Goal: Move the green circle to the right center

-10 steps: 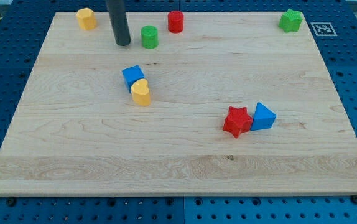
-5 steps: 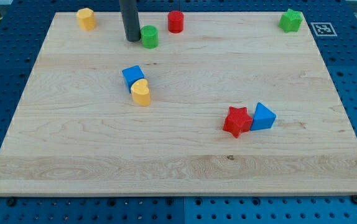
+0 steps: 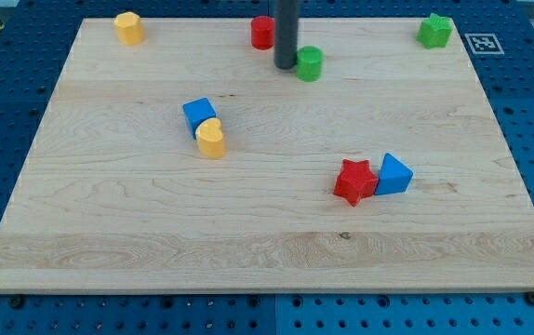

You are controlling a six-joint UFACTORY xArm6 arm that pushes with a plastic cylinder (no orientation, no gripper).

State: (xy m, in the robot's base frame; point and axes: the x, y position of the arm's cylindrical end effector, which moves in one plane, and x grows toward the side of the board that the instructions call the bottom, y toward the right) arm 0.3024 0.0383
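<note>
The green circle (image 3: 310, 63) is a short green cylinder near the view's top, a little right of the middle of the wooden board (image 3: 267, 233). My tip (image 3: 287, 65) stands right against its left side. The dark rod rises from there out of the view's top and partly covers the red cylinder (image 3: 262, 33) just to its upper left.
A yellow block (image 3: 129, 28) sits at the top left, a green star-like block (image 3: 434, 31) at the top right. A blue cube (image 3: 198, 114) touches a yellow block (image 3: 211, 139) left of centre. A red star (image 3: 354, 181) touches a blue block (image 3: 393, 174) at the lower right.
My tip has moved to the view's right along the top and has pushed the green circle rightwards, past the red cylinder. The other blocks have not moved.
</note>
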